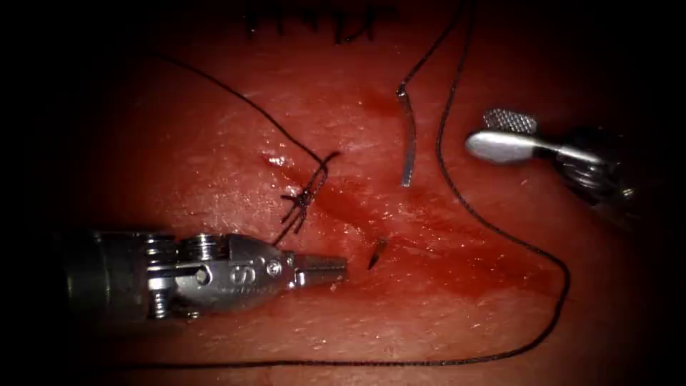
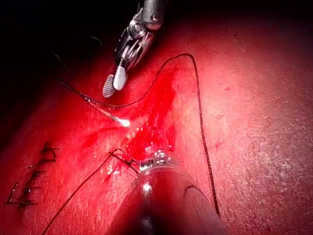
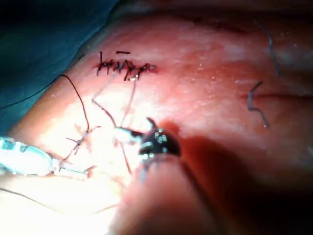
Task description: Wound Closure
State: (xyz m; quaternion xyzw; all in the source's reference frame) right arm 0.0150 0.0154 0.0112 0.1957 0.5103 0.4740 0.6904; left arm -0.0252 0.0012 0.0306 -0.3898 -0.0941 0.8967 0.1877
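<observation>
The curved needle (image 1: pixel 409 143) is in the tissue (image 1: pixel 214 129). Its rear part lies bare on the right of the cut (image 1: pixel 343 204) and enters the surface there. Its tip (image 1: pixel 376 251) pokes out on the left side, just right of my left tool (image 1: pixel 321 270), whose jaws are shut and hold nothing. My right tool (image 1: pixel 504 134) hovers right of the needle, open and empty. Thread (image 1: pixel 446 164) leaves the needle's rear end, runs up, then loops down around the right and along the bottom. The left wrist view has the right tool (image 2: pixel 113 83) above the needle (image 2: pixel 105 111).
A tied stitch (image 1: pixel 307 196) with short dark tails sits on the cut above the left tool's jaws. A row of older stitches (image 1: pixel 314 21) lies at the far edge, also in the right wrist view (image 3: pixel 124 68). Red fluid (image 1: pixel 457 264) pools along the cut.
</observation>
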